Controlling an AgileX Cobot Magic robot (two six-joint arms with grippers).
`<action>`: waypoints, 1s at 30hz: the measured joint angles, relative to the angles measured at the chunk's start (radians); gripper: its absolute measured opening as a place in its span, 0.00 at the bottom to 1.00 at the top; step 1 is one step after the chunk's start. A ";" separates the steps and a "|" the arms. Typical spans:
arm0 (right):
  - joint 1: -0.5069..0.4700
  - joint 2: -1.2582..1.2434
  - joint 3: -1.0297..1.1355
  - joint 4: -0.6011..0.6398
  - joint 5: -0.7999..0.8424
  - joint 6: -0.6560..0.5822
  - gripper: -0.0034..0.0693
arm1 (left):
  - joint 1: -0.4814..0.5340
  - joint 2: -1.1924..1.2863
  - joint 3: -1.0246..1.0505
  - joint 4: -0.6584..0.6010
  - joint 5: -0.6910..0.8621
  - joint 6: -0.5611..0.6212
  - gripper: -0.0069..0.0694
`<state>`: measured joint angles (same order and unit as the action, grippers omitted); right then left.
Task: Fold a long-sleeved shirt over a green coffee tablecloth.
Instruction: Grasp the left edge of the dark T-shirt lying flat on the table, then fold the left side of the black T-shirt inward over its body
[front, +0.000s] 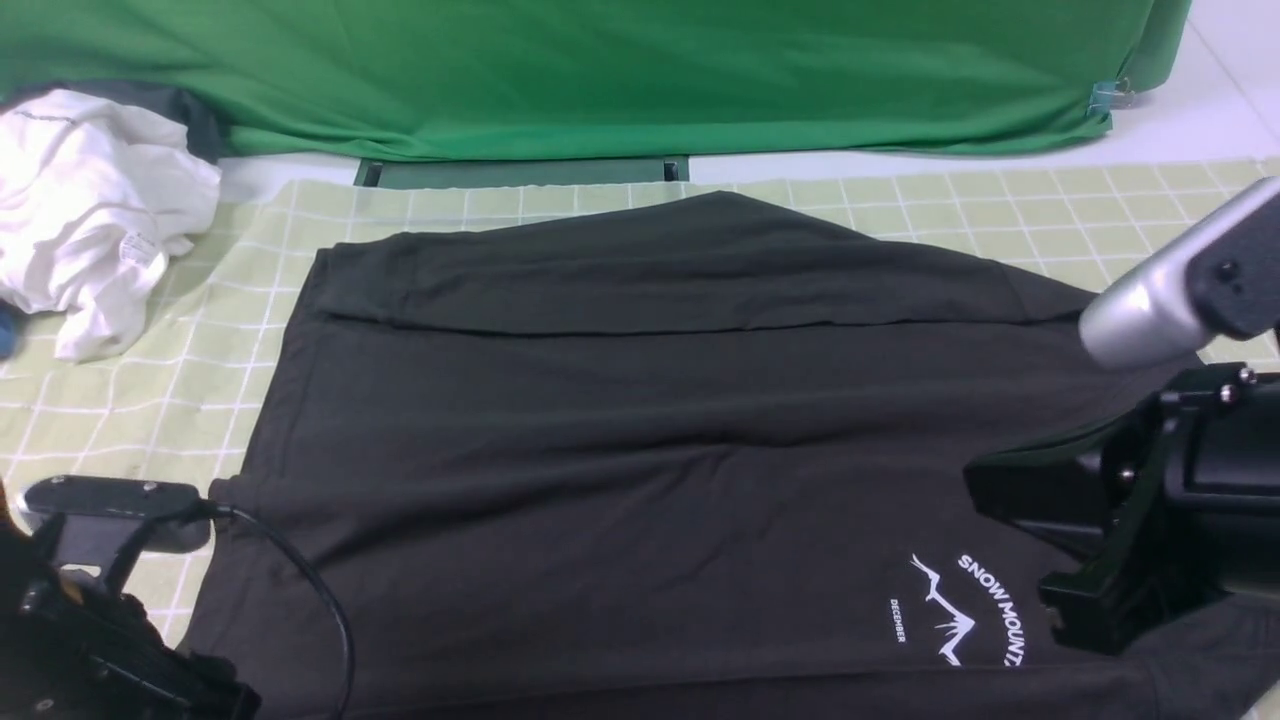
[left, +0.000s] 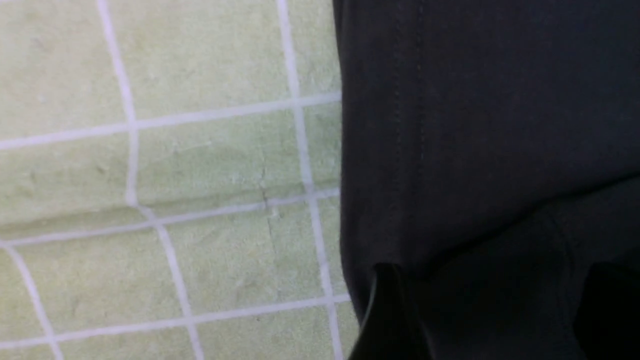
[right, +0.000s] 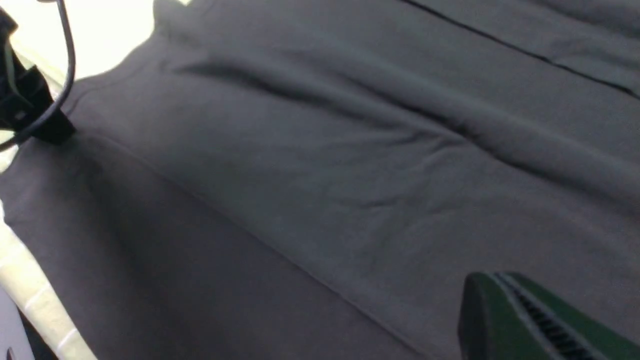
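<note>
My black long-sleeved shirt (front: 640, 440) lies spread flat across the pale green grid tablecloth (front: 150, 380), its far edge folded over into a band. A white mountain print reading SNOW MOUNT shows near my right claw (front: 1040, 500), which hangs over the cloth. My left claw (front: 130, 510) sits at the shirt's left edge. Only the left wrist view shows the stitched hem (left: 400, 150). Only the right wrist view shows one green fingertip (right: 525, 320). My left claw is open and my right claw is shut, and I see nothing held in either.
</note>
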<state>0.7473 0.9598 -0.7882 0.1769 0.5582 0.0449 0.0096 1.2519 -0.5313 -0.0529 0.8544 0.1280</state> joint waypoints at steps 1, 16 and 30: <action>0.000 0.003 0.000 0.000 0.000 0.000 0.05 | 0.000 0.012 0.000 0.000 0.004 0.005 0.68; 0.000 0.004 -0.001 0.003 -0.005 -0.004 0.05 | 0.000 0.150 -0.003 -0.019 0.005 0.005 0.50; 0.000 0.004 -0.001 0.004 -0.037 -0.026 0.06 | 0.000 0.067 -0.149 -0.022 0.236 0.015 0.11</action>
<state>0.7473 0.9643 -0.7892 0.1807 0.5209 0.0187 0.0096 1.3188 -0.6799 -0.0749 1.0900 0.1433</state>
